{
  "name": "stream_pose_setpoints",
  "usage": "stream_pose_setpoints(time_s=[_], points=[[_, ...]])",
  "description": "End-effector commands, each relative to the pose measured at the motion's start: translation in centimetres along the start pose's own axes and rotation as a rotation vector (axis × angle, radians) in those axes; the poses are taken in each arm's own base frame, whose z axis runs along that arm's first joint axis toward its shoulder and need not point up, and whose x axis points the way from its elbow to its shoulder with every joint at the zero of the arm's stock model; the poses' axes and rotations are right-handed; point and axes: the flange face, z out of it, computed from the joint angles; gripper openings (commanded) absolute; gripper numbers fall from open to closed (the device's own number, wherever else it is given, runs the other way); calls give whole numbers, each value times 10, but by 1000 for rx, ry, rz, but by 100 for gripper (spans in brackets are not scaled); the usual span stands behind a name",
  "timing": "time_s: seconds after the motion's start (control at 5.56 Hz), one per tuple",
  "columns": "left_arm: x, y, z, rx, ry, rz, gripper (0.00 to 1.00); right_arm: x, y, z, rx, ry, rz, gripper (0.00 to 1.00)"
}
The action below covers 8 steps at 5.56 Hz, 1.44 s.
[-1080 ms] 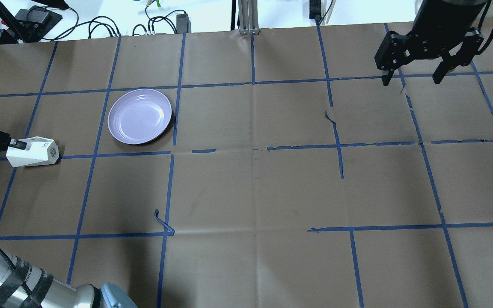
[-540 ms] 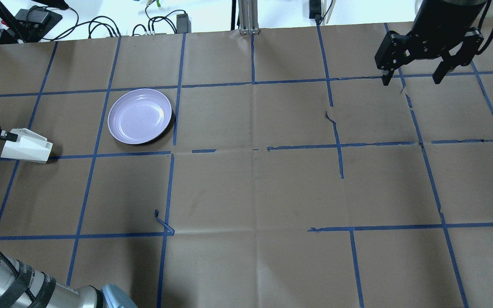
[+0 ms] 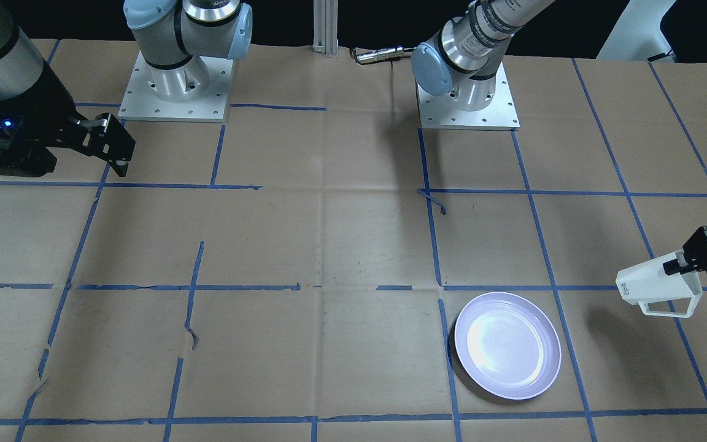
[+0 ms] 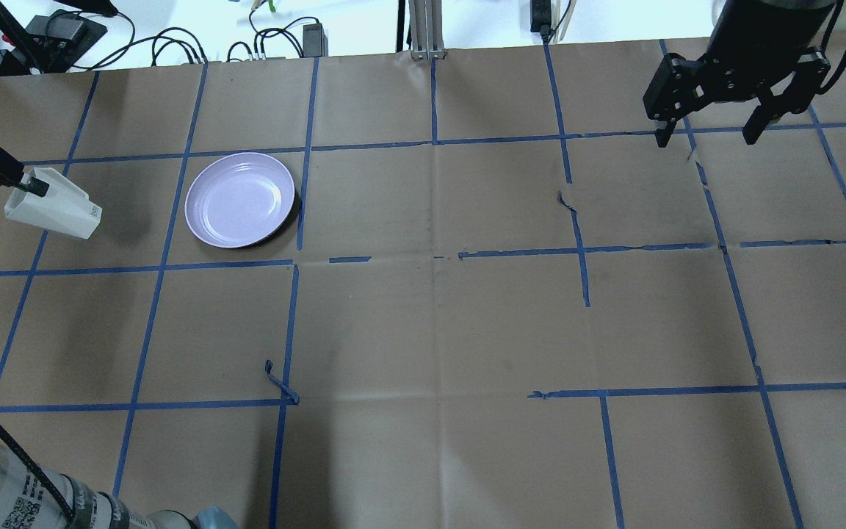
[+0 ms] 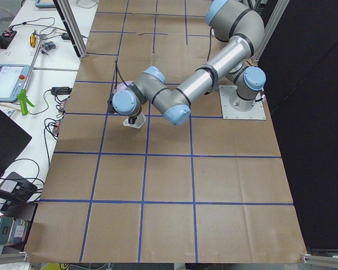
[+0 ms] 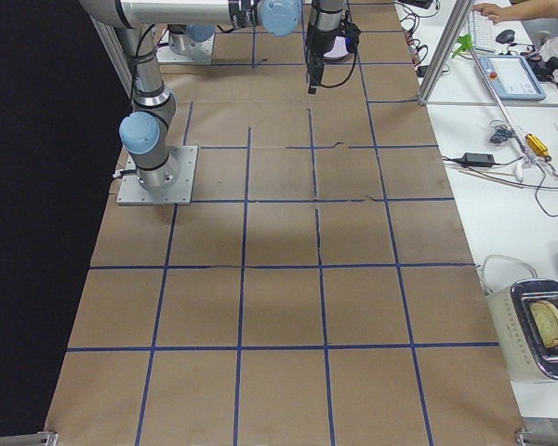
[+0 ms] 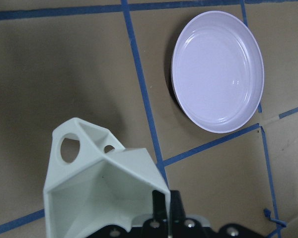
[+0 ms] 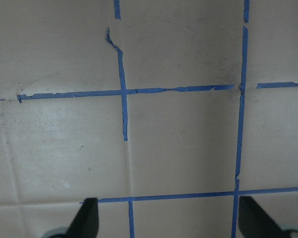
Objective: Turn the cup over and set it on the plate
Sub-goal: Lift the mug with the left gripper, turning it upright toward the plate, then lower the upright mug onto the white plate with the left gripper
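Jaws: left gripper point(image 4: 30, 186) clamps cup point(image 4: 56, 214) rim; right gripper point(image 4: 706, 138) open; grey base print point(image 3: 623, 288) unreadable.

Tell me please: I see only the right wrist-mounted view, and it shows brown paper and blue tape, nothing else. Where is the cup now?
Observer: The left gripper holds the cup in the air above the table, its jaws shut on the wall at the cup's mouth.
Operator: Is the cup upright?
Observer: No. It lies roughly sideways, with its narrow base turned toward the side where the plate is. It is beside the plate, not over it.
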Motion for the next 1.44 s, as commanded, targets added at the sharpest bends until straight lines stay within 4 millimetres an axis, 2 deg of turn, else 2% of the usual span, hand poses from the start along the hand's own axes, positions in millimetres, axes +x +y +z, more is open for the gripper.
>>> stream_pose_setpoints(time_s=[0.0, 0.18, 0.36, 0.54, 0.72, 0.9, 1.08, 1.26], points=[[105, -63, 14, -49, -197, 75, 0, 0, 0, 0, 0, 0, 0, 100], [163, -91, 35, -58, -268, 84, 0, 0, 0, 0, 0, 0, 0, 100], [211, -114, 66, -79, -365, 144, 0, 0, 0, 0, 0, 0, 0, 100], [236, -121, 106, -67, -406, 174, 0, 0, 0, 0, 0, 0, 0, 100], [243, -110, 144, -59, -427, 168, 0, 0, 0, 0, 0, 0, 0, 100], [241, -99, 172, -96, -427, 173, 0, 0, 0, 0, 0, 0, 0, 100], [246, -98, 188, -124, -416, 192, 0, 0, 0, 0, 0, 0, 0, 100], [245, -98, 194, -133, -410, 192, 0, 0, 0, 0, 0, 0, 0, 100]])
